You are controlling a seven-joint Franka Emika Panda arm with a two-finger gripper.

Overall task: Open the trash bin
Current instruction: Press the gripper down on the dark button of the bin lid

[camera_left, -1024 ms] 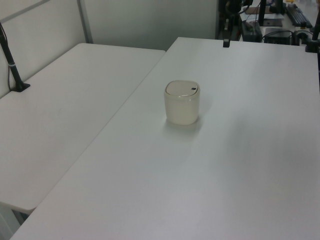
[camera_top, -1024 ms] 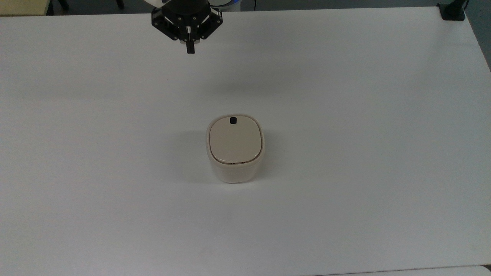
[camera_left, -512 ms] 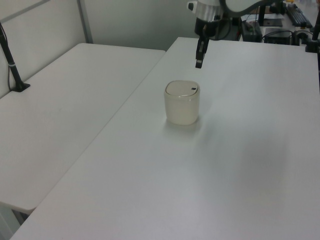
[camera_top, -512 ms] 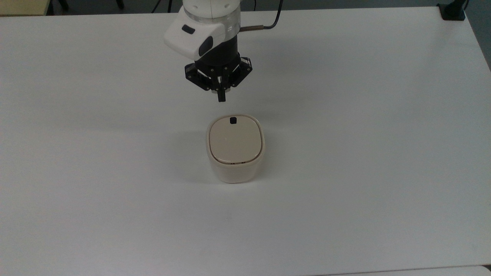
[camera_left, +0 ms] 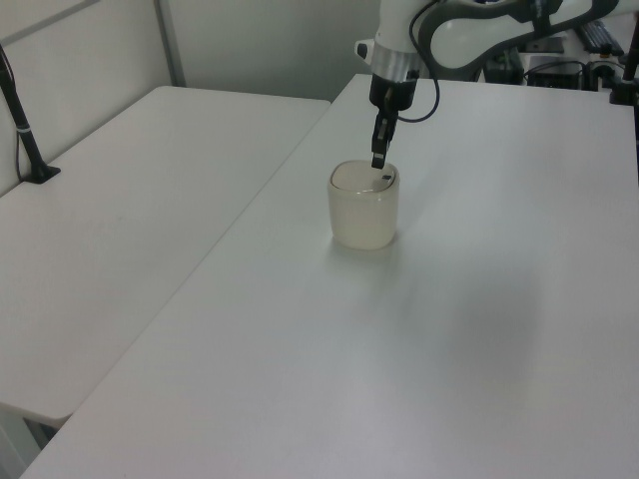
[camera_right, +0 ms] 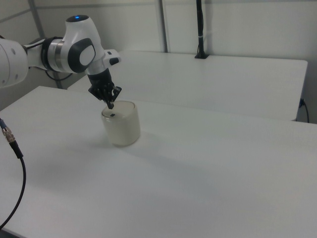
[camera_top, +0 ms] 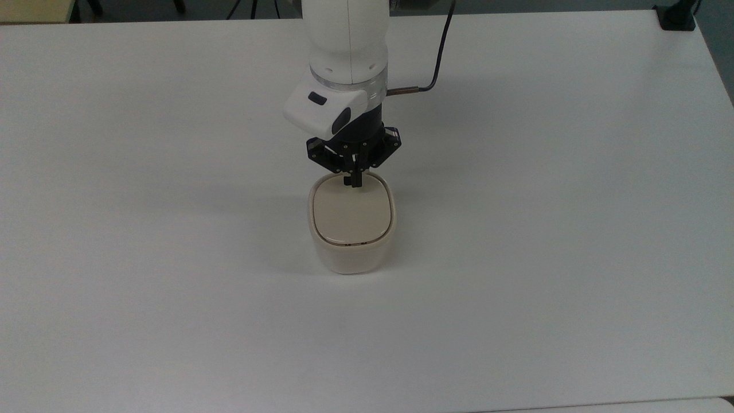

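Lab, white tables (camera_top: 573,172), robot arm (camera_top: 347,51)

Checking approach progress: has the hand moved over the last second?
Yes. In the top view the hand came down the frame from the table's far edge to the trash bin lid.

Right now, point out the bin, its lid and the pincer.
bin (camera_top: 351,258), top view, front wall.
lid (camera_top: 352,215), top view, flat middle.
pincer (camera_top: 355,182), top view, fingertips.

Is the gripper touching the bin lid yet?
Apart. In the right view the gripper tip hangs above the lid's button, with a strip of lid visible between them. The bin is closed.
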